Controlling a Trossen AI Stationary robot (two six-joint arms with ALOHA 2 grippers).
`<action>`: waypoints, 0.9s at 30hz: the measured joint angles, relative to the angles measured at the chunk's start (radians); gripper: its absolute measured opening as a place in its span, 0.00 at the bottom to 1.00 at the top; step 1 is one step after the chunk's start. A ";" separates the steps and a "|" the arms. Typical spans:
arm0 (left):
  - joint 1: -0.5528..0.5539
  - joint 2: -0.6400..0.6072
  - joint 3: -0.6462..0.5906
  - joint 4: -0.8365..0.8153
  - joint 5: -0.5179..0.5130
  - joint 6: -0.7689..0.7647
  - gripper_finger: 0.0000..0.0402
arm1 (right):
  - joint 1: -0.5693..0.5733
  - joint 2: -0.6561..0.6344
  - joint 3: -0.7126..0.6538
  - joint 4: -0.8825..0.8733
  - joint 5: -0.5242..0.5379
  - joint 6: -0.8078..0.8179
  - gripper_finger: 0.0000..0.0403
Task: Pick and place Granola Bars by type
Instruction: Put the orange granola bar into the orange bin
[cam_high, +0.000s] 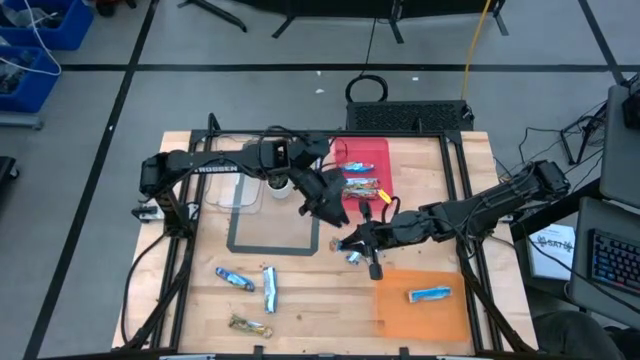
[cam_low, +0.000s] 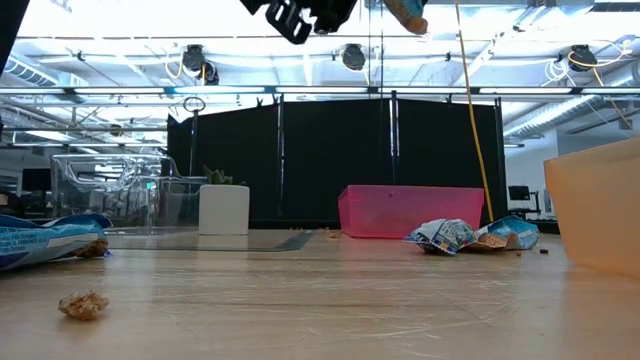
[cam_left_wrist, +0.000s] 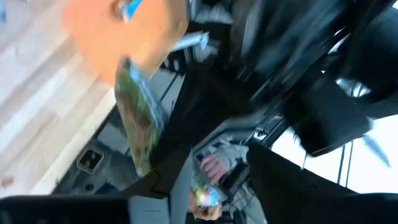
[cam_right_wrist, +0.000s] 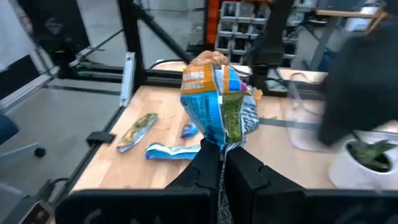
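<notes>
Right tool (cam_right_wrist: 222, 167) is pinched on a blue-and-silver granola bar (cam_right_wrist: 219, 106) by its crimped end, wrapper standing up above the fingers; it's off the counter (cam_high: 310, 300), mid-counter in the high view, between the pink bin (cam_high: 375, 153) and the orange mat (cam_high: 425, 310).

Left tool (cam_high: 322, 207) hangs over the pink bin's edge, just beside the right tool. Its fingers are partly spread, but can't tell whether they're moving; left wrist view is smeared.

More bars lie in the pink bin (cam_high: 360, 186). One blue bar (cam_high: 429, 294) sits on the orange mat. Three on the near-left counter: two blue (cam_high: 233, 279), (cam_high: 269, 289) and one brownish-gold (cam_high: 250, 325).

White plant pot (cam_high: 280, 184) stands beside the clear tray (cam_high: 232, 190).
</notes>
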 joint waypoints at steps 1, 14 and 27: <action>0.006 0.000 0.000 0.000 0.000 0.008 0.44 | 0.001 0.000 0.000 -0.001 -0.005 0.000 0.01; 0.049 -0.014 -0.001 0.019 -0.032 0.280 0.57 | 0.000 -0.013 0.000 0.050 0.010 -0.025 0.01; -0.026 -0.244 -0.001 0.012 -0.340 0.875 0.49 | 0.045 -0.167 0.000 -0.127 0.015 0.114 0.00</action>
